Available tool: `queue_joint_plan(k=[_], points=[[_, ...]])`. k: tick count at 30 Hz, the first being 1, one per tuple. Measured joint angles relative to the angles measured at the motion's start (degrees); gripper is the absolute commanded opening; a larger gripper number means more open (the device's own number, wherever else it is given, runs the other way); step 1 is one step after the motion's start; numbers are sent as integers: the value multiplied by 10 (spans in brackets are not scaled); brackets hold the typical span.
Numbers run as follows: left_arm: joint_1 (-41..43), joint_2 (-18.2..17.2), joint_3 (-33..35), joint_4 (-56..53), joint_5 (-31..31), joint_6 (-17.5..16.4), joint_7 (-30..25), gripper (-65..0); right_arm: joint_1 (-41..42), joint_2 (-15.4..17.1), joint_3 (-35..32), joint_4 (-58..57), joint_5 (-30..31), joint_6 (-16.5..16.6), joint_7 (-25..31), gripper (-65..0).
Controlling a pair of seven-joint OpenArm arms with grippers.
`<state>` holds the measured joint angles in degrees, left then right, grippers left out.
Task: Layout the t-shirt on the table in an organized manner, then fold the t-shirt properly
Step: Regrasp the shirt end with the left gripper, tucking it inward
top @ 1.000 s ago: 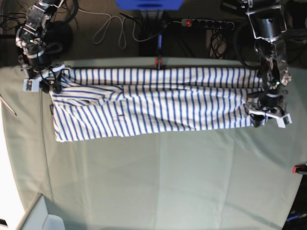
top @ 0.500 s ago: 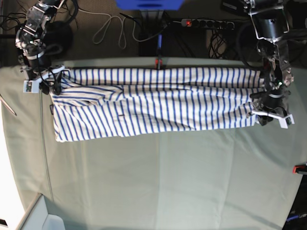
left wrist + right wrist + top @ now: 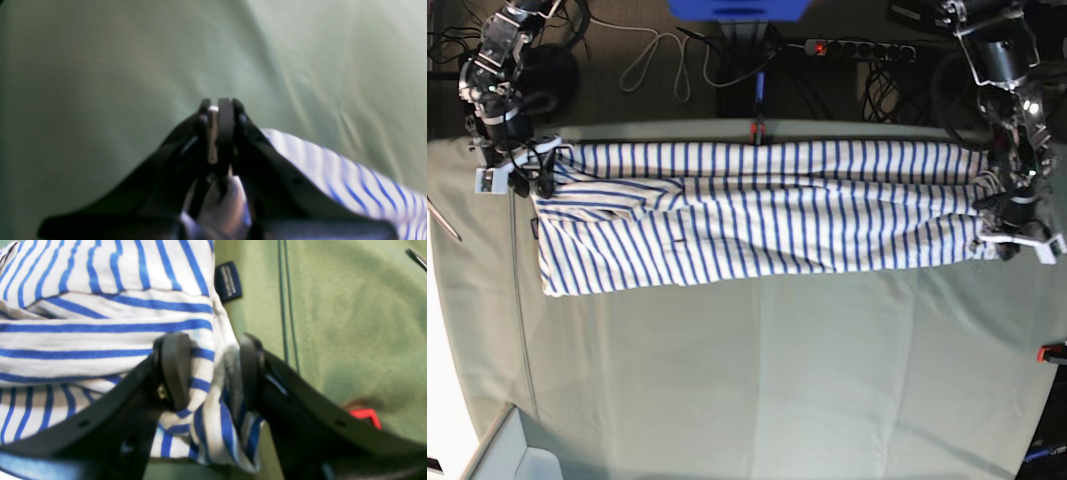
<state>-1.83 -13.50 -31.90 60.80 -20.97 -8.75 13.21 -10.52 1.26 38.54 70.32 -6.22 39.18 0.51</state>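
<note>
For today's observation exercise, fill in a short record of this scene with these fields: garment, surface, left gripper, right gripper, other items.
garment: t-shirt, white with blue stripes, stretched in a long band across the far part of the table
surface: table, pale grey-green cloth
left gripper: left gripper shut, striped cloth bunched behind its tips
right gripper: right gripper jaws apart with a bunched edge of the t-shirt between them
other items: neck tag, dark blue; red clamp at the far edge

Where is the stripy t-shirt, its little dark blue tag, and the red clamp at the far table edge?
t-shirt (image 3: 757,220), base view, middle of the striped cloth.
neck tag (image 3: 228,281), right wrist view, centre of the dark blue label.
red clamp (image 3: 756,131), base view, its red body at the table's far edge.
</note>
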Motion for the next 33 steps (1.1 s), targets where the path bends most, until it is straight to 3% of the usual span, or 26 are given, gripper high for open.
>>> queue_joint_plan(k=[12, 15, 21, 24, 28, 33], points=[[-11, 0, -22, -2, 1, -1, 2, -644, 0, 0, 0, 0, 0, 0, 0, -395], [-17, 0, -22, -4, 3, -1, 6, -549, -2, 0, 0, 0, 0, 0, 0, -395], [-14, 0, -24, -3, 1, 1, 2, -171, -3, 0, 0, 0, 0, 0, 0, -395], [10, 2, -24, 31, 2, 2, 4, -44, -3, -1, 0, 0, 0, 0, 0, -395], [45, 0, -25, 78, -1, 0, -2, -33, -5, -2, 0, 0, 0, 0, 1, -395], [51, 17, -24, 42, 1, 1, -2, -33, -5, -2, 0, 0, 0, 0, 1, -395]])
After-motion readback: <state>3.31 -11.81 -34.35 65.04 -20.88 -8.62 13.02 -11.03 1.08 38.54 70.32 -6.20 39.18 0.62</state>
